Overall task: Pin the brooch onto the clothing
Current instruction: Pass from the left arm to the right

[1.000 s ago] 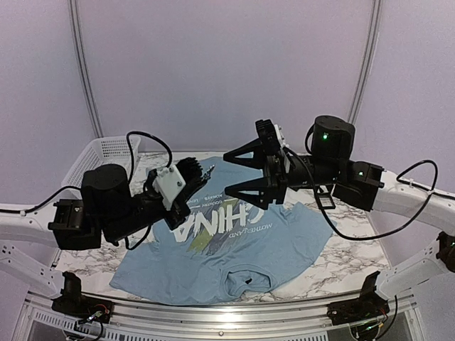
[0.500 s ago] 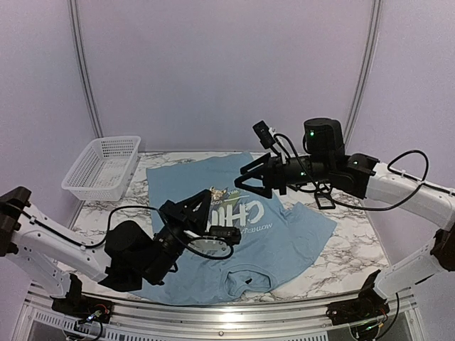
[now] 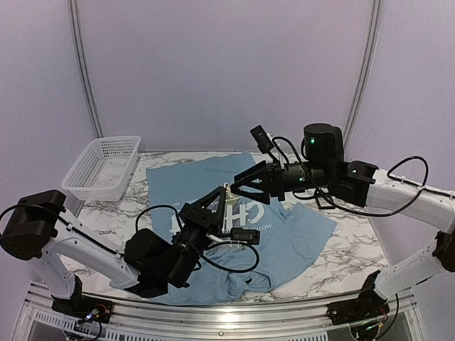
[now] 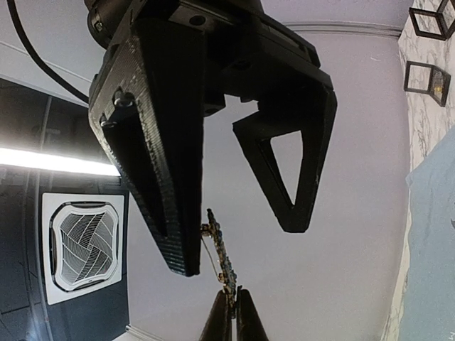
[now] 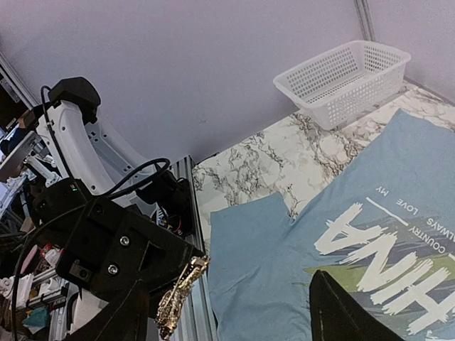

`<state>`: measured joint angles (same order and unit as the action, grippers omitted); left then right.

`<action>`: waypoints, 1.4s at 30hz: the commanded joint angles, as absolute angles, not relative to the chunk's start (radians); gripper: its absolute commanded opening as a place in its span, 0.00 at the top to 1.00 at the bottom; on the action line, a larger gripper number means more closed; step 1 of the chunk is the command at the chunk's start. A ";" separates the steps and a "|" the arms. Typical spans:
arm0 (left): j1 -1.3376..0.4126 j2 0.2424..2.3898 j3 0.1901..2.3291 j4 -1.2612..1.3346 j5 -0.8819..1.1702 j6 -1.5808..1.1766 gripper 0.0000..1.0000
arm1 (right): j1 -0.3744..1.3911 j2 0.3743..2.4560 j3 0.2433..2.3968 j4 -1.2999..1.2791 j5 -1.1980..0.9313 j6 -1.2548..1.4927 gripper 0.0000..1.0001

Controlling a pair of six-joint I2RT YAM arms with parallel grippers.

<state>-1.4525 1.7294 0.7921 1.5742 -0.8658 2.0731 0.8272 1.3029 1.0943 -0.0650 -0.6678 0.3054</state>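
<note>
My left gripper point(image 4: 233, 316) is shut on the lower end of the brooch point(image 4: 219, 250), a small knobbly gold piece seen edge-on with its pin wire showing. It holds the brooch point(image 3: 227, 190) up in the air above the clothing point(image 3: 288, 229), a light blue T-shirt with white "CHINA" lettering spread on the table. My right gripper point(image 3: 242, 187) is open, and the brooch stands between its two fingers, close to one finger point(image 4: 160, 149) and apart from the other. In the right wrist view the brooch point(image 5: 179, 291) gleams beside the left gripper's black body.
A white mesh basket point(image 3: 104, 166) stands at the table's back left. Two small black square cases point(image 4: 426, 74) sit on the marble past the shirt. The aluminium rail point(image 5: 190, 213) runs along the table's near edge.
The left arm has swung down and then right, carrying the brooch up between the right gripper's fingers. The right gripper has dropped lower and reached left towards it.
</note>
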 commanded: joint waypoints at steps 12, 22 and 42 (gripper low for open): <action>-1.459 1.737 0.818 1.780 -0.916 2.231 1.00 | 0.896 1.252 1.079 -0.026 -0.645 0.419 0.57; -1.458 1.749 0.821 1.780 -0.906 2.235 1.00 | 0.897 1.318 1.125 -0.049 -0.664 0.420 0.78; -1.459 1.751 0.809 1.781 -0.904 2.232 1.00 | 0.896 1.316 1.124 -0.054 -0.643 0.439 1.00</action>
